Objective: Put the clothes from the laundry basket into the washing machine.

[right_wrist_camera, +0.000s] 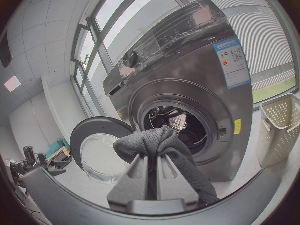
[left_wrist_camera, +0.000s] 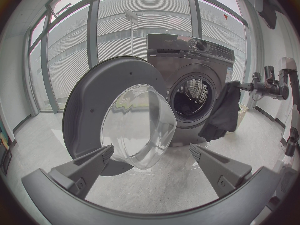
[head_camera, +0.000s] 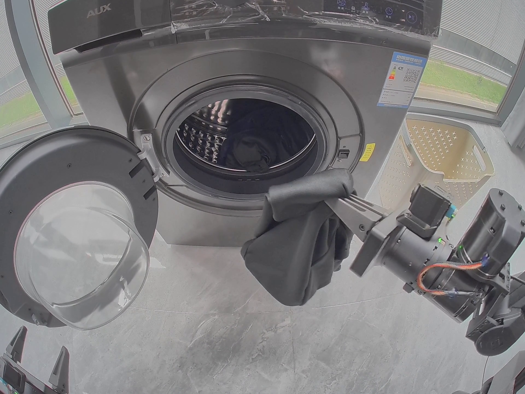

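Observation:
A grey washing machine stands ahead with its round door swung open to the left. Dark clothing lies inside the drum. My right gripper is shut on a dark grey garment, which hangs just below and right of the drum opening. The same garment drapes over the gripper's fingers in the right wrist view. A cream laundry basket stands to the machine's right. My left gripper is open, low at the left, in front of the open door.
Grey marble-patterned floor stretches in front of the machine. Large windows run behind and beside it. The open door's glass bowl juts out over the floor at the left.

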Controlling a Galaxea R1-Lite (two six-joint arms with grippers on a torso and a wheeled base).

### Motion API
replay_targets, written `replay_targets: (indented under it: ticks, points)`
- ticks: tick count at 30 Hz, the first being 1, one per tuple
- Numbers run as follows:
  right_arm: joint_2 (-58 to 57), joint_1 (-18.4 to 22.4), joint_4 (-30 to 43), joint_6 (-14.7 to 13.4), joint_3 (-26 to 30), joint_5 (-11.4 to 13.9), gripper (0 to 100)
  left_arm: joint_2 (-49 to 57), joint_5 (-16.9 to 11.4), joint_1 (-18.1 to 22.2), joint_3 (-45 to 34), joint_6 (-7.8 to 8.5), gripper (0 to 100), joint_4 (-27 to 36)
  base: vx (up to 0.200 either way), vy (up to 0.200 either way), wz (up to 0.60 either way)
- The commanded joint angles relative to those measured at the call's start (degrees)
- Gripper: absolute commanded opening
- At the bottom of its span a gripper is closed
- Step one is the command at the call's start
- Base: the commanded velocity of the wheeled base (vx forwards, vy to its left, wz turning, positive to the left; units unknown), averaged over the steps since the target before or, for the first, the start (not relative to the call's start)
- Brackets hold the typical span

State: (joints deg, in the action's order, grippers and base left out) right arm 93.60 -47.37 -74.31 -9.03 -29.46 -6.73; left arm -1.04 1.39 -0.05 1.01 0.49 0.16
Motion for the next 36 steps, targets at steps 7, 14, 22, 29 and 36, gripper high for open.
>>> replay_targets:
  ticks: [7,14,22,29,36]
  points:
    - [10.99,-1.41,-5.58,-2.39,-7.36,-2.94,0,-2.22,-10.97,-0.39,6.63,-2.86,100,-8.33,0.000,0.000,0.00]
    - [12.48,-1.14,-6.63,-2.39,-9.73,-3.20,0,-16.01,-26.35,-1.53,6.20,-2.68,100,-6.05,0.000,0.000,0.00]
    - [13.80,-2.46,-6.46,-4.59,-14.39,-3.11,0,-40.45,-33.21,-3.91,7.34,-1.37,100,-22.75,0.000,0.000,0.00]
    - [16.26,-1.49,-5.14,-4.59,-19.58,-2.59,0,-55.39,-33.12,-11.99,7.87,-1.81,100,-32.85,0.000,0.000,0.00]
    - [17.41,-0.88,-5.14,-4.68,-20.37,-2.68,0,-67.25,-33.03,-17.00,9.27,-1.37,100,-37.16,0.000,0.000,0.00]
